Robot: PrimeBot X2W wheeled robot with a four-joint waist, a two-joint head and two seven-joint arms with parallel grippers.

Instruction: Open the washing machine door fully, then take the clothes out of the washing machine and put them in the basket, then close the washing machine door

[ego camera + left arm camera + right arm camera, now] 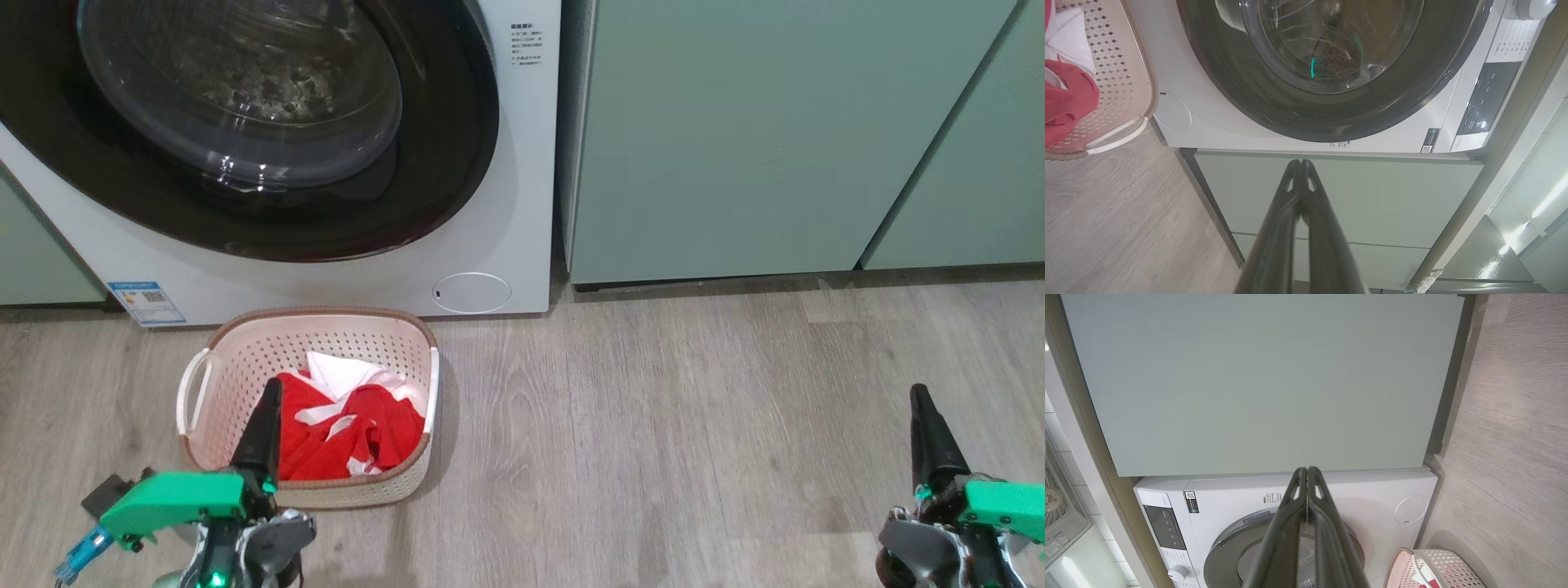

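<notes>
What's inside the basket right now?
The basket holds the clothes, red with white trim, heaped toward its right. Its floor beneath them is covered, and the left gripper hides the pile's left edge.

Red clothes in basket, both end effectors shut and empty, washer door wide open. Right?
Not the door: the washing machine door is closed against the washing machine, as the head view shows. The rest holds: the clothes lie in the basket, and the left end effector and right end effector are shut and empty.
</notes>
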